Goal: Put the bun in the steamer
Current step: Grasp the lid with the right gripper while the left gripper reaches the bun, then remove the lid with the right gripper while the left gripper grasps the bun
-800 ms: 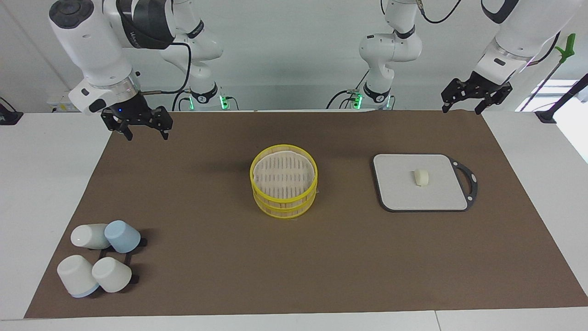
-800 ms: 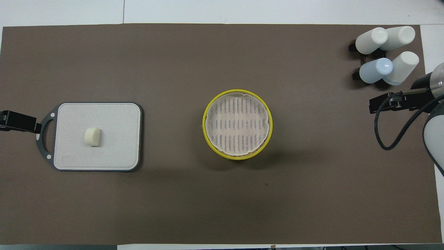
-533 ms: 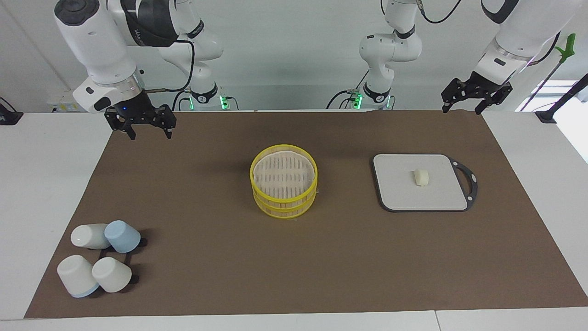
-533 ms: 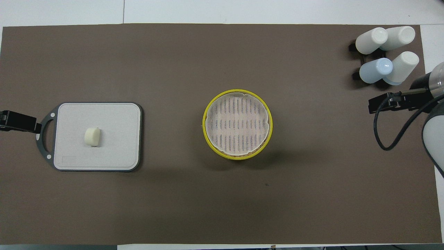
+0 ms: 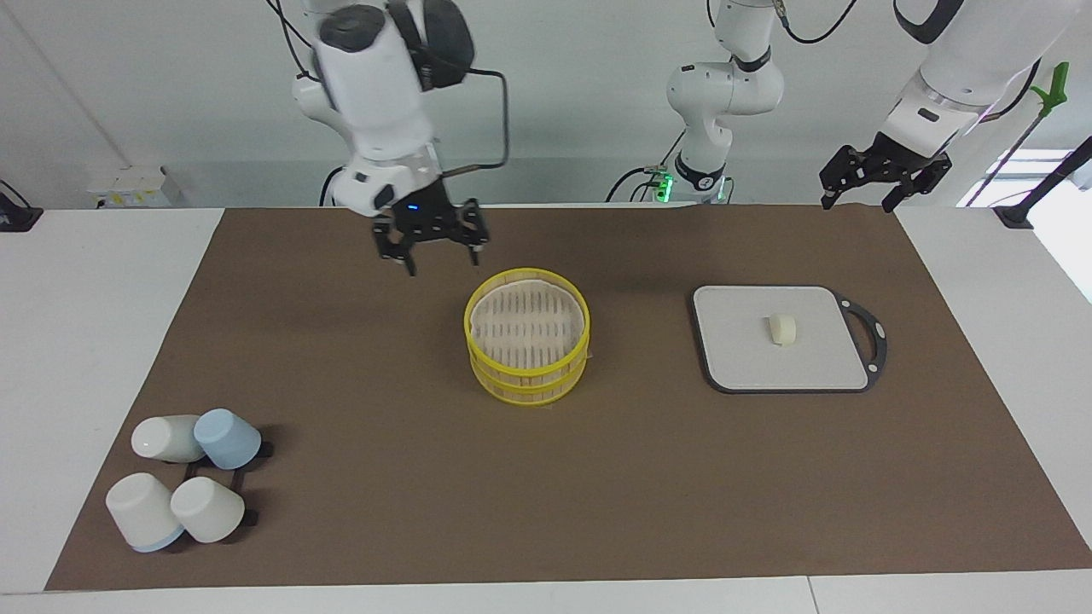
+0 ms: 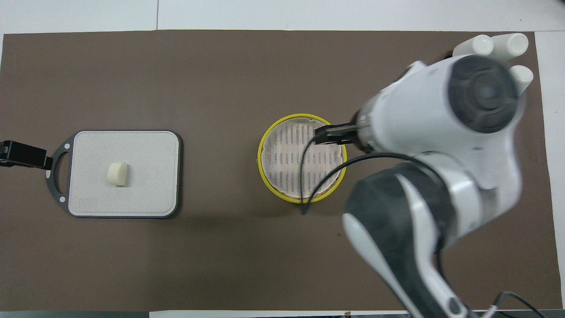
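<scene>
One bun (image 5: 782,329) sitting on the cutting board (image 5: 734,358) toward the left arm's end of the surface, stubby axis running roughly along the table's length, well apart from the yellow steamer stack (image 5: 527,348) mid-surface. Closest to the left claw (image 5: 884,182), open and empty up by the mat edge nearer the robots; right claw (image 5: 433,246) also open and empty, up near the steamer's rim. Four cups (image 5: 183,488) at the right arm's end.

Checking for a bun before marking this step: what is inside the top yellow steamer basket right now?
The steamer holds only a whitish liner over its slats. The right arm covers part of the floor from above, but the facing view shows it bare. The bun lies on the cutting board.
</scene>
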`<action>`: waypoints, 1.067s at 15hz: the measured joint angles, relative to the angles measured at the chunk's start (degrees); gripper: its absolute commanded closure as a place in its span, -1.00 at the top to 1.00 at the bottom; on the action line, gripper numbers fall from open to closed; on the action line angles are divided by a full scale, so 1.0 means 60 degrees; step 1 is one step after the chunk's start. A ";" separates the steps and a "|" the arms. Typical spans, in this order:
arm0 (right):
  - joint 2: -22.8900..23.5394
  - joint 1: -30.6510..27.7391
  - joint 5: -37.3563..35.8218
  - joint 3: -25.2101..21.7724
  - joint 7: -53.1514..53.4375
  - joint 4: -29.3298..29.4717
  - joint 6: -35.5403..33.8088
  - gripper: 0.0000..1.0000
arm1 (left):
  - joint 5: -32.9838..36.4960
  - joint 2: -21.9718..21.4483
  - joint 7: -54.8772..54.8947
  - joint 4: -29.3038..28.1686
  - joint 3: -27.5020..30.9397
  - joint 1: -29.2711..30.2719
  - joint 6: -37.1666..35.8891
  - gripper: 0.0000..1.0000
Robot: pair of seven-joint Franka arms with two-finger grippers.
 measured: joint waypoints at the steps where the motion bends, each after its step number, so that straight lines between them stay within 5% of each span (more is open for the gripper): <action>1: 0.0559 0.0556 -0.0238 0.0020 0.0637 0.0125 0.0448 1.00 | 0.0000 -0.0018 0.0000 -0.0118 0.0000 0.0000 0.0115 1.00; 5: 0.2148 0.1682 -0.1218 -0.0015 0.1997 0.0511 0.0925 1.00 | 0.0022 -0.0486 0.0001 -0.2615 0.0039 0.0019 0.2510 1.00; 9: 0.2738 0.2008 -0.1497 -0.0031 0.2617 0.0556 0.1462 1.00 | 0.0031 -0.0541 0.0262 -0.5529 0.0080 0.0045 0.5621 1.00; 10: 0.2768 0.1992 -0.1498 -0.0052 0.2617 0.0533 0.1522 0.86 | 0.0031 -0.0399 0.0365 -0.6053 0.0079 0.0045 0.6415 1.00; 13: 0.2772 0.1950 -0.1460 -0.0081 0.2632 0.0436 0.1678 -0.35 | 0.0033 0.0282 0.0574 -0.6867 0.0068 0.0042 0.8094 1.00; 16: 0.2769 0.1988 -0.1209 -0.0048 0.2648 0.0452 0.1680 -0.96 | 0.0036 0.0844 0.1108 -0.6904 0.0051 0.0041 0.8703 1.00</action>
